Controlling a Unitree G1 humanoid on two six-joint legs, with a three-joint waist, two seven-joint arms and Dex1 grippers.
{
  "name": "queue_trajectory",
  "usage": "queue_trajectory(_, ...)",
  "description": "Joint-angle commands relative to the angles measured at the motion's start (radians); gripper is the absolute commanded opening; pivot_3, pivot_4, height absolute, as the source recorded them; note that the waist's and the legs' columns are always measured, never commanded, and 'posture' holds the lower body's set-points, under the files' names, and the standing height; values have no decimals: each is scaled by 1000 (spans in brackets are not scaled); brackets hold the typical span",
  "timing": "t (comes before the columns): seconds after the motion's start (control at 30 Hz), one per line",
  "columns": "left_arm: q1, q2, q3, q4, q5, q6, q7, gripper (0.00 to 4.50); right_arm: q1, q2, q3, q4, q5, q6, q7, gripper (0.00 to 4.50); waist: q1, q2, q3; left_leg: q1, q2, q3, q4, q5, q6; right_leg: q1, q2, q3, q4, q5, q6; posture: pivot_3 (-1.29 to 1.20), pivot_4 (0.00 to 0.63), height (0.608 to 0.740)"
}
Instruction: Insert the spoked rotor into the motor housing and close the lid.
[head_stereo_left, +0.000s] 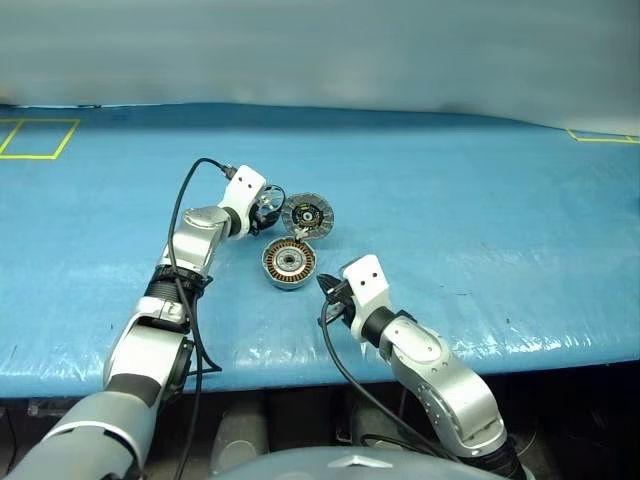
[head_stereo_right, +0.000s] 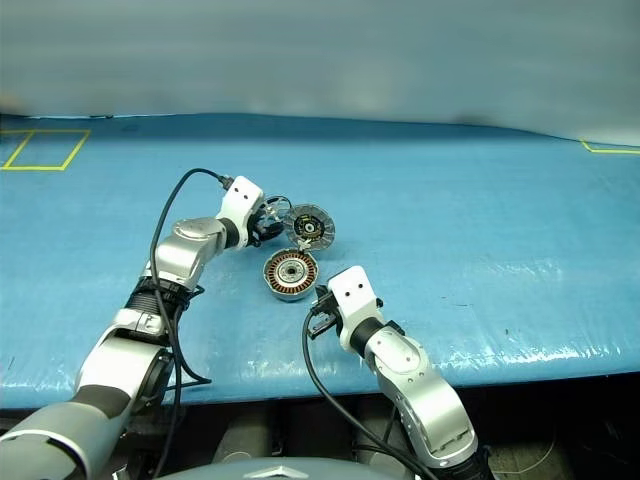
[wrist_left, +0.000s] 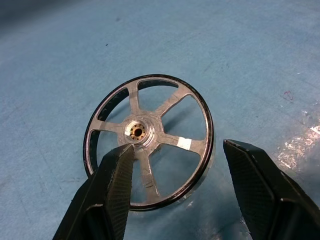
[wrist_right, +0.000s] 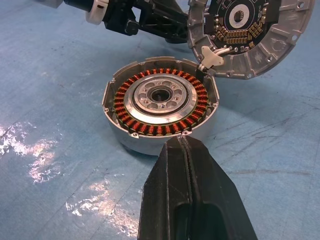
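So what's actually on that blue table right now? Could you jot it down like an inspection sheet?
Surface: blue table cover, wrinkled and shiny near the front edge, with yellow tape outlines at the far corners.
Job's things: spoked rotor tipped up on its edge on the cover; motor housing open, copper windings showing; lid tilted against the housing's far rim, dark inner face showing.
Clutter: nothing seen.
Grippers: left gripper open, fingers either side of the rotor's near edge, not closed on it; right gripper shut and empty, near the housing.
Cables: black cable looping over the left arm; another along the right arm.
Surroundings: pale blank wall beyond the table.
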Motion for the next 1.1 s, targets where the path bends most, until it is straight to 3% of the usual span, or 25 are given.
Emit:
queue_trajectory(0.03,-48,12,17,25,7,-54,13,3076,1,10,1,-27,1,0,-5,0,0,0,0,0,0,0,0,0,0,0,0,0,0,0,0,0,150,740)
queue_trajectory(0.7,-82,19,97,108,-66,-84,-32,3076,3,30,9,-22,-12,11,-3,0,0,0,0,0,0,0,0,0,0,0,0,0,0,0,0,0,150,740)
queue_trajectory(1.1,-182,16,66,350,-1,-215,-26,3076,11,30,-2,-28,-18,19,-6,0,0,0,0,0,0,0,1,0,0,0,0,0,0,0,0,0,150,740)
